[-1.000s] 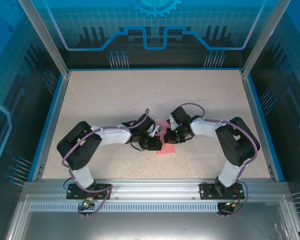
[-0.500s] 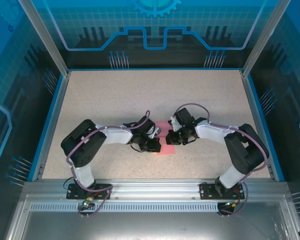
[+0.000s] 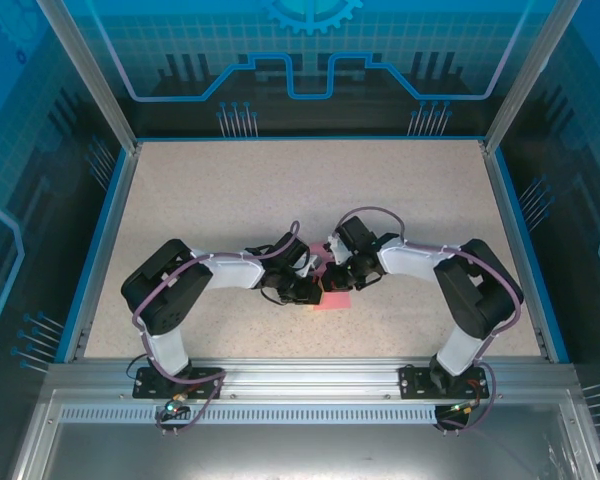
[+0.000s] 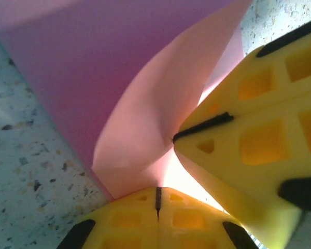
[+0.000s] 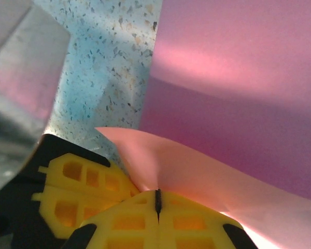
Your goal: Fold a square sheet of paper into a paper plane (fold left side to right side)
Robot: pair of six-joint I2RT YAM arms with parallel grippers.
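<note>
The square sheet of paper (image 3: pixel 332 300) is salmon pink and lies on the speckled table between the two arms, mostly covered by them. In the left wrist view a flap of the paper (image 4: pixel 145 119) curls up off the table into my left gripper (image 4: pixel 157 199), whose yellow jaws are shut on its edge. My right gripper's fingers (image 4: pixel 249 135) press in close from the right. In the right wrist view my right gripper (image 5: pixel 157 201) is shut on the same raised edge of the paper (image 5: pixel 197 166). The left gripper's fingers (image 5: pixel 78 192) sit just beside it. The two grippers (image 3: pixel 322 284) almost touch.
The speckled tabletop (image 3: pixel 310 190) is ringed by a blue rim (image 3: pixel 100 240), with metal posts at the back corners. An aluminium rail (image 3: pixel 310 375) with both arm bases runs along the near edge. Open table stretches behind and to both sides of the arms.
The right gripper has shifted slightly left, closing up against the left gripper over the paper. Less pink shows from above. The left jaws have closed the last bit.
</note>
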